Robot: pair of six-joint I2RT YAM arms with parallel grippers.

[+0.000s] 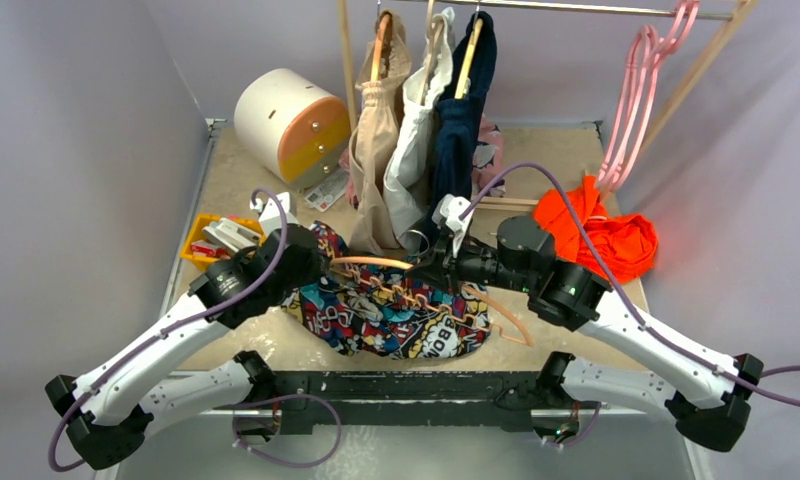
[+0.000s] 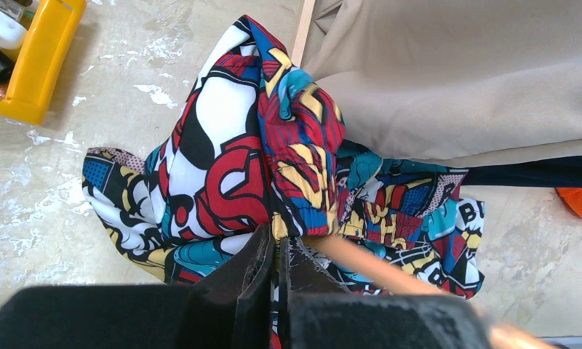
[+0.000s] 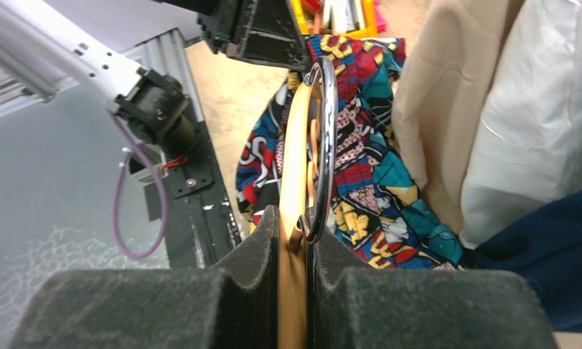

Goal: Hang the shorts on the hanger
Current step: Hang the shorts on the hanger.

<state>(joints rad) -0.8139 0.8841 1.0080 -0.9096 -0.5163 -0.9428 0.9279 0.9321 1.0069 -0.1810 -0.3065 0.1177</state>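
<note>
Item one, the shorts [image 1: 396,318]: we log them bunched on the surface [image 1: 276,180] at the middle of its near edge, comic print upward, one fold raised at their left end.

Item two, the hanger [image 1: 371,262]: we find it held up above the shorts, one wavy arm running left into the fabric and the other trailing toward the near edge on the right. Its silver hook [image 3: 329,131] points toward the right wrist camera.

Item three, left end effector [image 2: 277,243]: closed, with a pinch of the shorts' fabric between its fingers; the hanger's arm passes just beside it.

Item four, right end effector [image 3: 295,218]: closed on the hanger at the base of the hook.

Sundries, as we count them: a yellow tray [image 1: 198,240] by the left edge; a white and orange drum [image 1: 288,122] at the far left corner; beige [image 1: 376,150], white [image 1: 416,140] and navy [image 1: 463,110] garments hanging at the far edge; an orange garment [image 1: 601,235] heaped by the right edge; pink hangers [image 1: 641,90] on the rail [image 1: 576,8] above it.
</note>
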